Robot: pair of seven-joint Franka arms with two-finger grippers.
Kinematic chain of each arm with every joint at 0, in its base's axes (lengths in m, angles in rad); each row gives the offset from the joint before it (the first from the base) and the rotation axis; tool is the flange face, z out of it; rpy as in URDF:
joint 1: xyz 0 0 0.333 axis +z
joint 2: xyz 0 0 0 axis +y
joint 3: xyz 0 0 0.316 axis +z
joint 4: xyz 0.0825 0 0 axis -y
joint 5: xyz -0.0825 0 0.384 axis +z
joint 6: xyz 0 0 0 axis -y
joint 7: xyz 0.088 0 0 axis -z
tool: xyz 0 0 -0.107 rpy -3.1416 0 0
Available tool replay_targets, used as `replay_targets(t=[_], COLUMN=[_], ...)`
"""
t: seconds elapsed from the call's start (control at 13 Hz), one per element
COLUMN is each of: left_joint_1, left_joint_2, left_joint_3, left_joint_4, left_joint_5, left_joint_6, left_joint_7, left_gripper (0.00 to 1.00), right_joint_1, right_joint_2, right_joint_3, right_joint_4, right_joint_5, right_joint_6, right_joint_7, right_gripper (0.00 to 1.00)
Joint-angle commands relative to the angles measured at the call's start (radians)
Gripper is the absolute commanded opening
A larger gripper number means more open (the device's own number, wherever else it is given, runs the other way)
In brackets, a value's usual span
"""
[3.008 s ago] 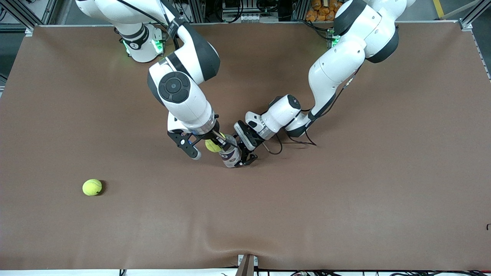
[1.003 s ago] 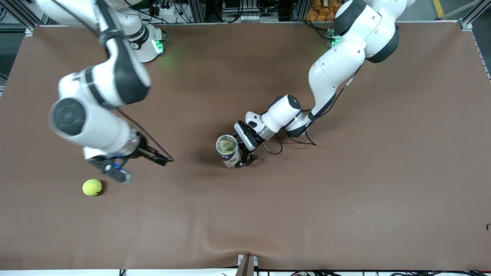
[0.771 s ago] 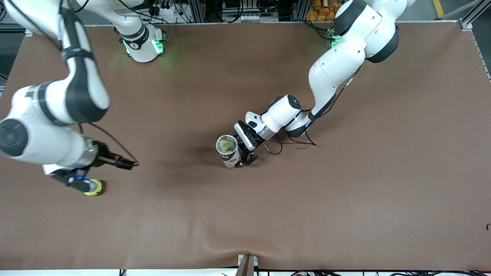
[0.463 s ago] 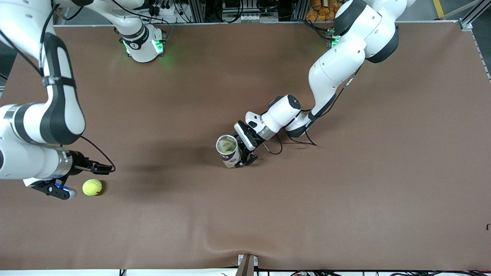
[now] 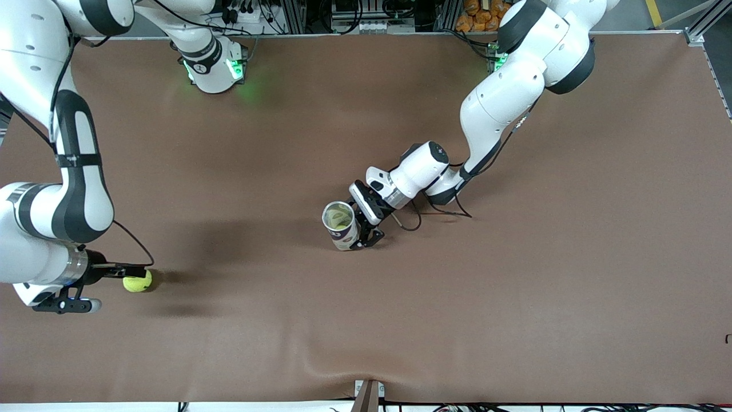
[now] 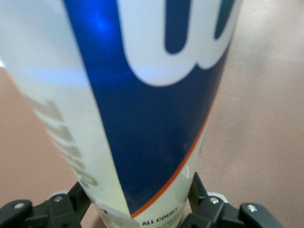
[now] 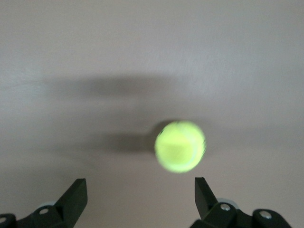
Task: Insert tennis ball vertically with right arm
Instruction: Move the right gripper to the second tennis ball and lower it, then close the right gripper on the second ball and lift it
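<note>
A yellow-green tennis ball [image 5: 138, 281] lies on the brown table [image 5: 400, 320] toward the right arm's end, nearer to the front camera than the can. My right gripper [image 5: 120, 285] hangs well above the table just short of the ball [image 7: 180, 146]. It is open, and the ball sits ahead of its fingertips [image 7: 76, 192], not between them. Mid-table, my left gripper [image 5: 362, 230] is shut on an upright tennis ball can [image 5: 342, 228]. A yellow-green ball shows inside the can's open top. The can's blue and white label [image 6: 142, 95] fills the left wrist view between the fingers [image 6: 197, 187].
The right arm's elbow and forearm [image 5: 68, 189] hang over the table's edge at its own end. A loose black cable [image 5: 412, 220] trails by the left wrist. The table cover wrinkles near the front edge [image 5: 320, 366].
My right arm has swung away from the can to the loose ball and come partway down beside it, first holding a ball at the can and now open. The left gripper and the can have not moved.
</note>
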Motion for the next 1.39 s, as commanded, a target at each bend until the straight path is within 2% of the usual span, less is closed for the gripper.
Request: replay_targets(t=[0.0, 0.31, 0.62, 1.0, 1.16, 1.23, 1.31], left_joint_1=[0.009, 0.011, 0.009, 0.009, 0.009, 0.008, 0.008], left_joint_2=[-0.005, -0.005, -0.005, -0.004, -0.004, -0.004, -0.004], left_joint_3=[-0.004, -0.004, -0.004, -0.004, -0.004, -0.004, -0.004], left_joint_4=[-0.003, -0.003, -0.003, -0.005, -0.005, -0.005, -0.005], left_joint_5=[0.021, 0.021, 0.021, 0.021, 0.021, 0.021, 0.021], left_joint_6=[0.0, 0.0, 0.0, 0.0, 0.0, 0.0, 0.0], left_joint_7=[-0.011, -0.011, -0.011, -0.011, -0.011, -0.011, -0.011], left_gripper=[0.84, 0.84, 0.84, 0.84, 0.84, 0.84, 0.84], right_joint_1=[-0.041, -0.045, -0.048, -0.058, -0.06, -0.058, -0.055], right_joint_2=[0.05, 0.102, 0.118, 0.129, 0.129, 0.127, 0.12], right_joint_3=[0.021, 0.021, 0.021, 0.023, 0.023, 0.023, 0.026], right_joint_4=[0.012, 0.005, -0.064, -0.069, -0.071, -0.074, -0.072], right_joint_5=[-0.022, -0.06, -0.059, -0.047, -0.045, -0.043, -0.043], right_joint_6=[0.073, 0.125, 0.177, 0.211, 0.207, 0.2, 0.184], right_joint_7=[-0.183, -0.216, -0.216, -0.214, -0.211, -0.205, -0.202], right_gripper=[1.0, 1.0, 1.0, 1.0, 0.67, 0.56, 0.51])
